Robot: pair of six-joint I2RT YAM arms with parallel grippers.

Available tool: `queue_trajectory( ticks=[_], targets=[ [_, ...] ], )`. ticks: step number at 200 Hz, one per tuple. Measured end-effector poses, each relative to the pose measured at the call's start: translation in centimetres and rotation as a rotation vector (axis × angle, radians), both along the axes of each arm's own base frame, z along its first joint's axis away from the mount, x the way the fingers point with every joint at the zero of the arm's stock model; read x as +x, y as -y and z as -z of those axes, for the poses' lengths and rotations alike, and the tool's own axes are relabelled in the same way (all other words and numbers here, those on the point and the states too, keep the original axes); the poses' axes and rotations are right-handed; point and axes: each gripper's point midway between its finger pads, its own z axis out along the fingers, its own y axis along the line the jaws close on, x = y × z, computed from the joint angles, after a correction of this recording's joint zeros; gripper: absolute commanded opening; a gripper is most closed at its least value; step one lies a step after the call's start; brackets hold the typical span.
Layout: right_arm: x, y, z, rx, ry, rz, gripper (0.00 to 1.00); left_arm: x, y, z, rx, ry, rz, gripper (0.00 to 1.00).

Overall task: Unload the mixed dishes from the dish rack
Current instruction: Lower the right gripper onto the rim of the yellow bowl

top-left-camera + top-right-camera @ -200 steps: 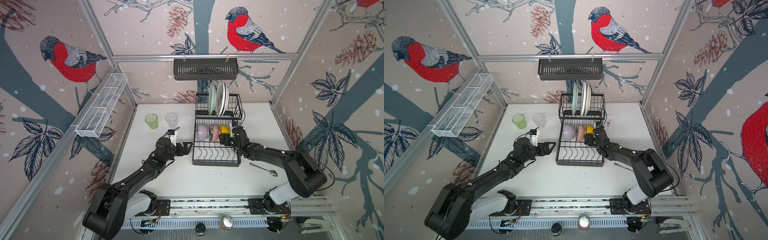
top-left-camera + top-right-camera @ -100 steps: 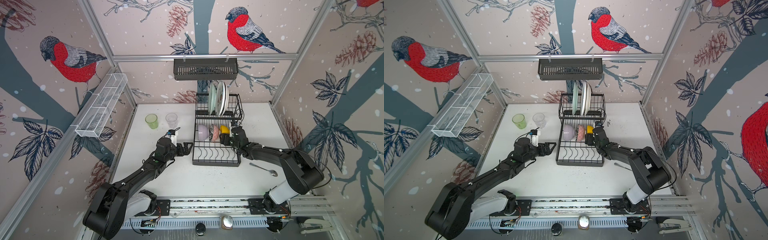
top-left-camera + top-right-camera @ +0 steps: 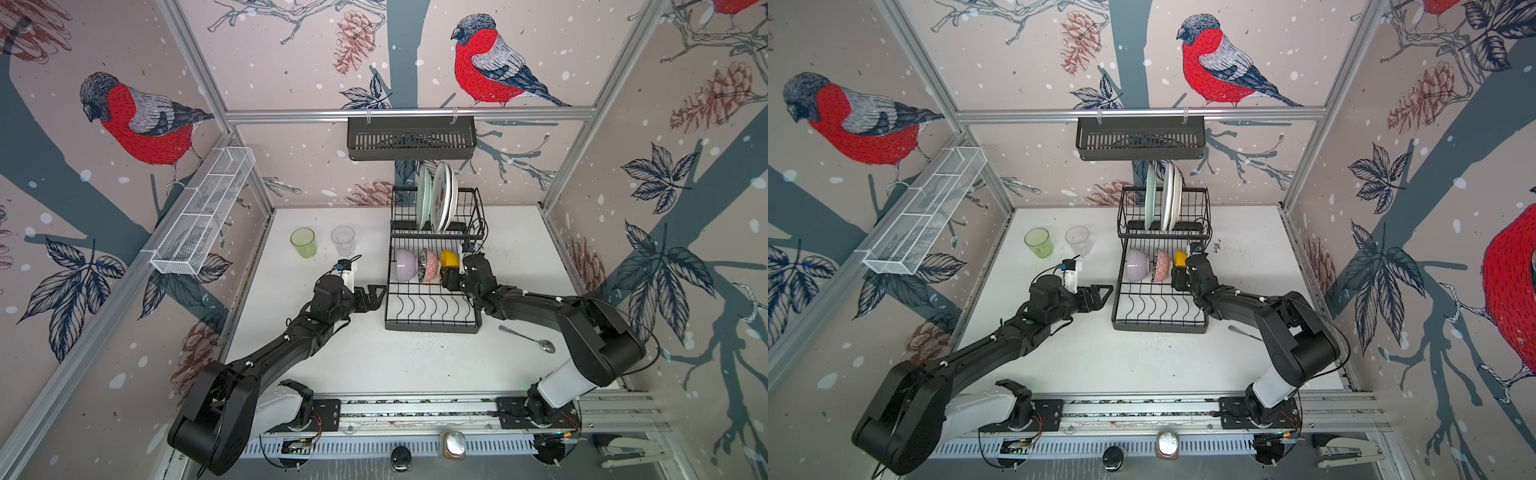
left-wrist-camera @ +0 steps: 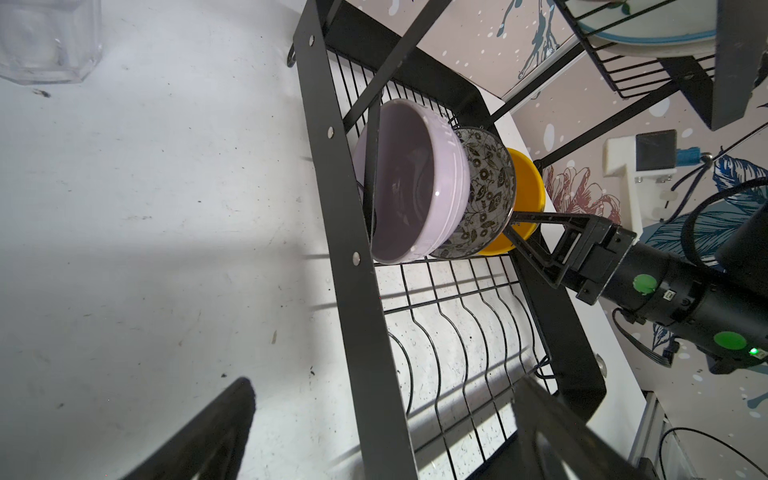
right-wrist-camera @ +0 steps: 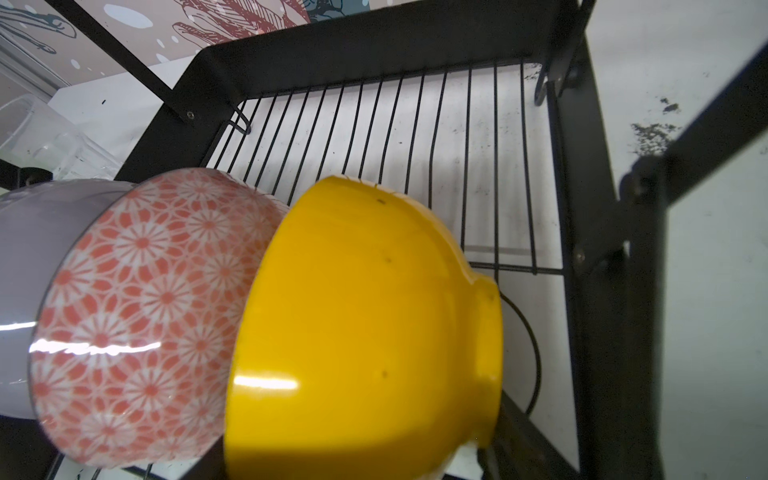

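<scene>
Dishes are split between the rack (image 3: 432, 328) and the surface (image 3: 395, 365). On my screens the rack stands toward the back middle of the surface. Its raised tier holds 3 plates on edge. From left to right in both top views they are the green plate (image 3: 424, 199), the patterned plate (image 3: 440, 199) and the white plate (image 3: 453, 195).

On the lower tier 3 bowls stand on edge in a row, each leaning on the next. They are the lilac bowl (image 3: 406, 264), the pink bowl (image 3: 430, 264) and the yellow bowl (image 3: 449, 258), which is nearest my right arm. The 2 glasses stand upright on the surface, left of the rack. The green glass (image 3: 303, 243) is the one farther left and the clear glass (image 3: 343, 241) is just beside it.

My right tool (image 3: 445, 277) reaches into the lower tier at the yellow bowl. In the left wrist view its fingers (image 4: 557, 215) lie on either side of that bowl's rim. I cannot tell whether they are clamped on it. The right wrist view is filled by the yellow bowl's outer wall, with the pink bowl touching it.

My left tool (image 3: 379, 297) hangs just outside the rack's left edge, low over the surface. Its jaws are wide apart and hold nothing.

A spoon (image 3: 528, 338) lies flat on the surface near the rack's front right corner.
</scene>
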Motion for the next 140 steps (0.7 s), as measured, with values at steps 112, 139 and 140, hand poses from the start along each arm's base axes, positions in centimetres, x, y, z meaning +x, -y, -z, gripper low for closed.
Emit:
queue_trajectory(
  ticks=[112, 139, 140],
  targets=[
    [-0.8, 1.1, -1.1, -0.021, 0.057, 0.024, 0.68, -0.1, 0.5, 0.0, -0.010, 0.002, 0.022, 0.97],
    [-1.0, 1.5, -1.3, -0.027, 0.064, 0.036, 0.68, -0.1, 0.6, -0.2, -0.012, 0.007, 0.023, 0.97],
    [-1.0, 1.5, -1.3, -0.028, 0.064, 0.036, 0.68, -0.1, 0.6, -0.2, -0.012, 0.008, 0.023, 0.97]
  ],
)
